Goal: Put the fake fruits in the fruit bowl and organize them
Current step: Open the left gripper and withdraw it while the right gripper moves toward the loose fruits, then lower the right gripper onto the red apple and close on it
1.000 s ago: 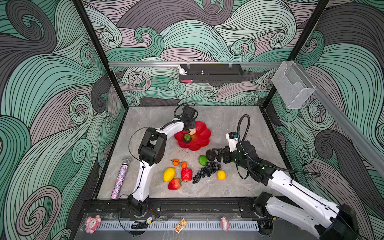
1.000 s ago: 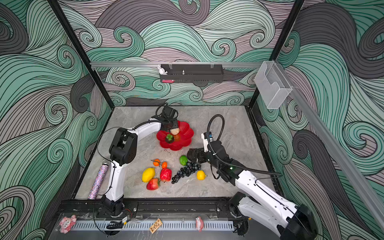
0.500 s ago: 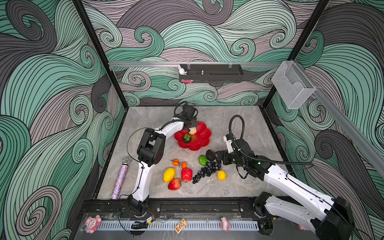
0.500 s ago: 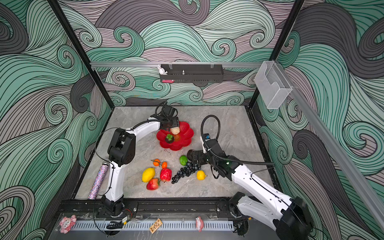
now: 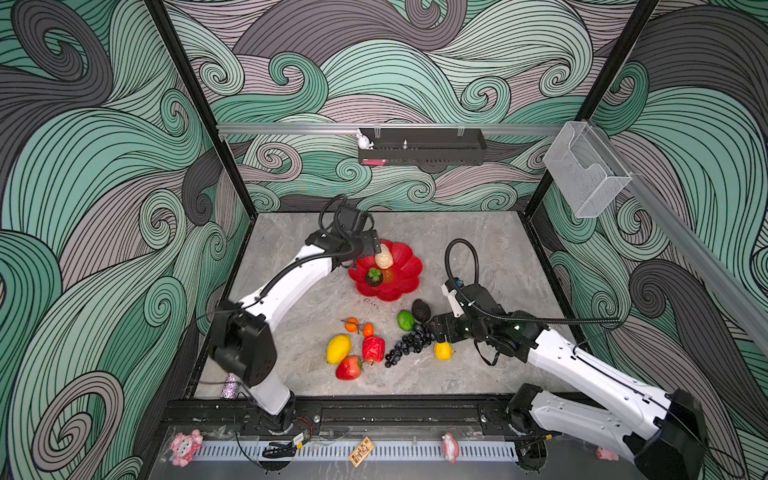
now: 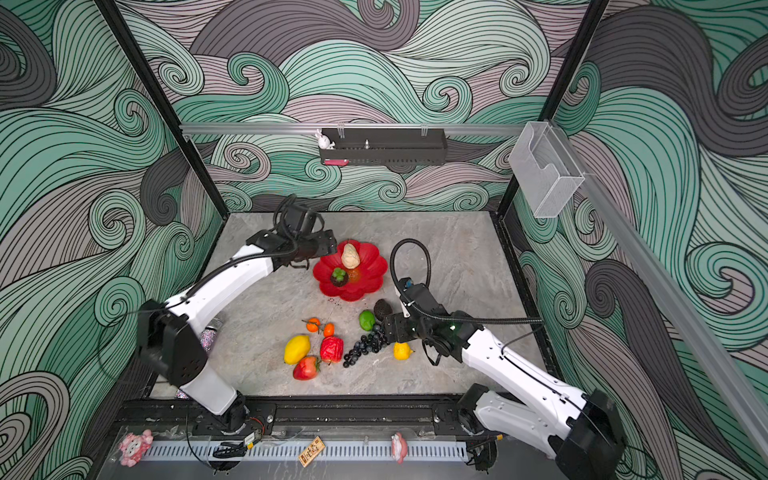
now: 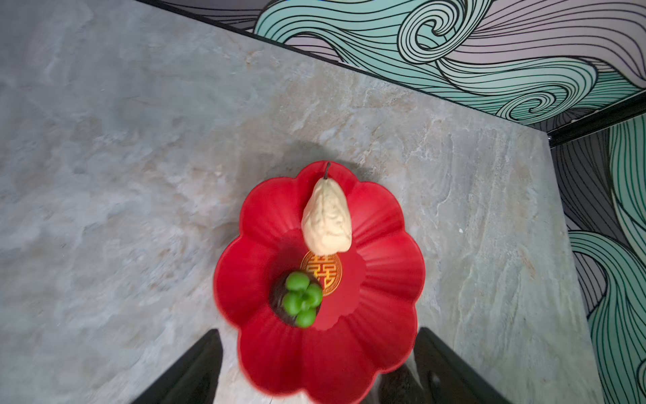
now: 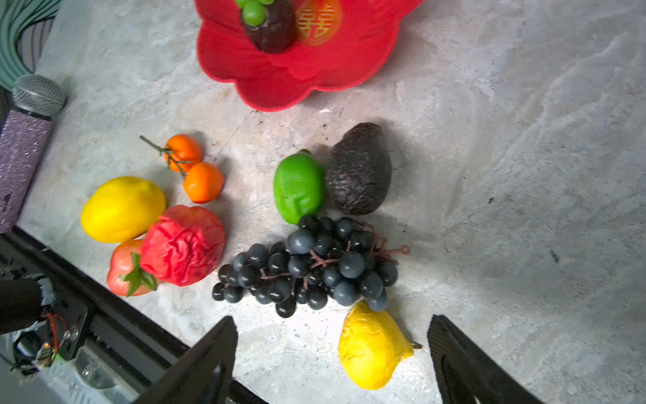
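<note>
Released since a second ago, the cream pear [image 5: 384, 257] lies at twelve o'clock in the scalloped red fruit bowl [image 5: 409, 274]; left gripper [image 7: 316, 332] and right gripper [image 8: 332, 317] gape empty.

Eleven fruits [image 5: 338, 348], one bowl [image 5: 409, 270]

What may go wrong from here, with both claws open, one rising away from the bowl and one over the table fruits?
The small lemon lies off-centre before the open right claw, close against the grape bunch; closing might push it away or snag grapes. The pear lies on a sloped petal of the shallow fruit bowl and may roll when more fruit arrives. The open left claw is rising clear of the bowl.
</note>
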You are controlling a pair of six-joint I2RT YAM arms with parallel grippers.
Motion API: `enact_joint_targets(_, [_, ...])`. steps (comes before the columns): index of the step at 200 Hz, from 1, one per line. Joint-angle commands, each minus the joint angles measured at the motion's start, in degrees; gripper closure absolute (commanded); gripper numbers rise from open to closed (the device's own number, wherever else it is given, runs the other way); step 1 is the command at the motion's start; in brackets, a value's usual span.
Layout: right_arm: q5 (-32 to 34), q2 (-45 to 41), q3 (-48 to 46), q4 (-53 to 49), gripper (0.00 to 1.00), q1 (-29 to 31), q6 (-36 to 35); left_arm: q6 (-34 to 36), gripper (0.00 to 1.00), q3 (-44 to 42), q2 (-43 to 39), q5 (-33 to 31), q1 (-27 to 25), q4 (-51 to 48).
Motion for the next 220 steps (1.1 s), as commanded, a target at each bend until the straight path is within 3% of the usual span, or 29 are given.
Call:
enact_joint_targets(1, [1.6, 1.7, 2.9, -0.1, 0.13, 5.7, 3.3, -1.9, 0.09, -10.2, -9.4, -1.2, 1.1, -2.2])
enact_joint_targets(30, [2.1, 7.5, 4.6, 3.5, 0.14, 12.3, 9.7, -0.6, 0.05, -20.3, -25.3, 2.2, 1.5, -5.0])
enact_joint_targets(64, [7.6, 15.7, 8.4, 4.6, 0.12, 18.9, 18.7, -1.4, 0.01, -27.2, -44.7, -4.9, 1.8, -11.6])
enact_joint_targets(85, [9.5, 19.7, 9.8, 6.4, 0.12, 21.2, 24.5, -1.1, 0.01, -29.7, -52.6, -8.9, 1.8, -13.9])
enact_joint_targets(122, [14.6, 25.3, 12.9, 7.2, 0.12, 23.4, 32.2, 0.4, 0.01, -31.7, -59.2, -12.9, 1.8, -16.0])
enact_joint_targets(220, [11.6, 41.9, 22.6, 5.1, 0.15, 24.0, 40.3, 0.2, 0.01, -33.6, -68.1, -13.8, 1.6, -17.7])
